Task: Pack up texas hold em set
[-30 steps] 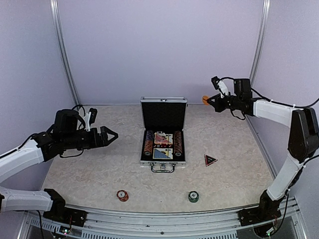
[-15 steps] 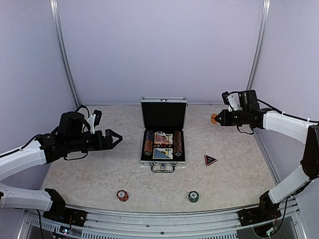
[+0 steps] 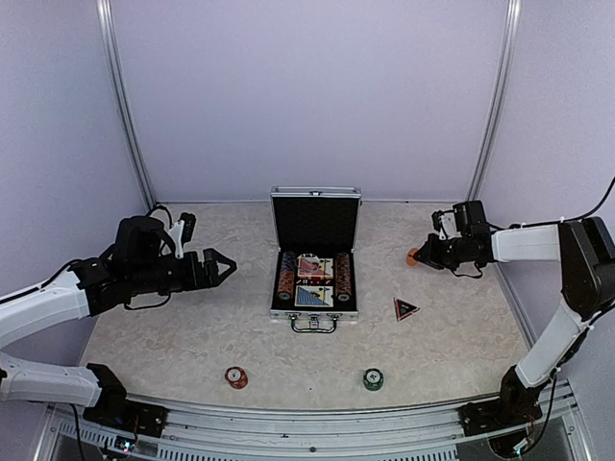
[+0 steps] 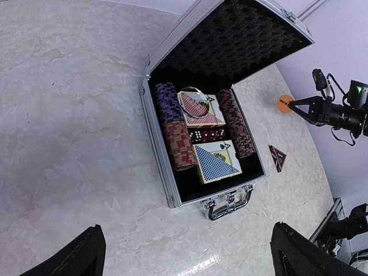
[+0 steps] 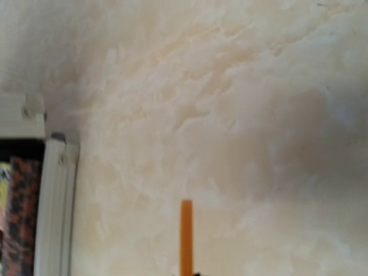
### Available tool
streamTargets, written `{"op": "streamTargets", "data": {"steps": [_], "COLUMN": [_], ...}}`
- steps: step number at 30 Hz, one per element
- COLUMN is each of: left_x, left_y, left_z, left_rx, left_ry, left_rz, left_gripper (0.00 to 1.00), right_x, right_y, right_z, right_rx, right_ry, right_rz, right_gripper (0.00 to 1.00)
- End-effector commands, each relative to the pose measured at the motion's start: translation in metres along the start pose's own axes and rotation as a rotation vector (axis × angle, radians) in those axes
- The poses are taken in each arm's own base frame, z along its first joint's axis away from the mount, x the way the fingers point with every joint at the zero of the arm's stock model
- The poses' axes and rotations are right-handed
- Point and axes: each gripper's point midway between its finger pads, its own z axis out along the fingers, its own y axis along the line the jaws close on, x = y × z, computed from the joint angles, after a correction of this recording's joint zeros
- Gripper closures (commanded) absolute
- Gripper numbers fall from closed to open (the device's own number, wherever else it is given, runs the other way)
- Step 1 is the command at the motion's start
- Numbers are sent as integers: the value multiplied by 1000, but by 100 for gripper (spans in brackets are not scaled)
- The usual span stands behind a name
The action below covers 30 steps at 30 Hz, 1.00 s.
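Observation:
The silver case [image 3: 313, 313] lies open at the table's middle with its black foam lid [image 4: 230, 40] upright. Inside lie a red deck [image 4: 200, 108], a blue deck [image 4: 215, 162] and chip stacks [image 4: 175, 135] along both sides. My right gripper [image 3: 420, 255] hovers low over the table right of the case, shut on an orange round disc [image 3: 412, 257]; the disc appears edge-on [image 5: 186, 236] in the right wrist view. The red-black triangle marker [image 3: 405, 308] lies flat right of the case. My left gripper [image 3: 223, 269] hangs open left of the case, holding nothing.
A red chip stack [image 3: 235, 376] and a green chip stack [image 3: 373, 379] stand near the front edge. Pale walls and metal posts close in the table on three sides. The case's silver rim [image 5: 54, 201] shows at the left of the right wrist view.
My right arm has come down and forward from the back right, carrying the orange disc close to the table. The left gripper edged slightly right, then stayed still.

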Motion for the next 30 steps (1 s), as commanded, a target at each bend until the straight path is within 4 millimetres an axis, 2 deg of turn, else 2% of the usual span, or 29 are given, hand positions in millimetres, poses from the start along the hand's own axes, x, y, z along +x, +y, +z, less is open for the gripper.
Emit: {"op": "streamTargets", "data": {"steps": [1, 6, 13, 18, 20, 23, 25, 28, 30], "left_x": [-3, -4, -2, 0, 0, 0, 1, 1, 2], "left_y": [-3, -5, -12, -11, -10, -10, -10, -10, -9], "left_z": [-5, 0, 9, 11, 11, 10, 9, 8, 7], "left_rx": [5, 10, 20, 14, 11, 10, 9, 7, 4], "left_ry": [-24, -17, -2, 5, 5, 3, 4, 5, 7], "left_rz": [-4, -5, -3, 2, 2, 4, 4, 3, 5], "left_gripper": [1, 1, 1, 1, 1, 1, 1, 1, 1], "right_x": [-12, -15, -19, -21, -21, -22, -24, -28, -26], "right_y": [1, -16, -30, -36, -37, -39, -38, -28, -19], "right_z": [7, 17, 31, 38, 39, 37, 33, 21, 11], "right_rx": [-91, -119, -88, -77, -74, -57, -46, -32, 5], "right_ry": [-39, -42, -46, -57, -61, -70, -76, -79, -71], "right_rz": [86, 191, 249, 281, 289, 289, 275, 215, 149], "right_gripper": [100, 100, 99, 92, 87, 72, 59, 33, 3]}}
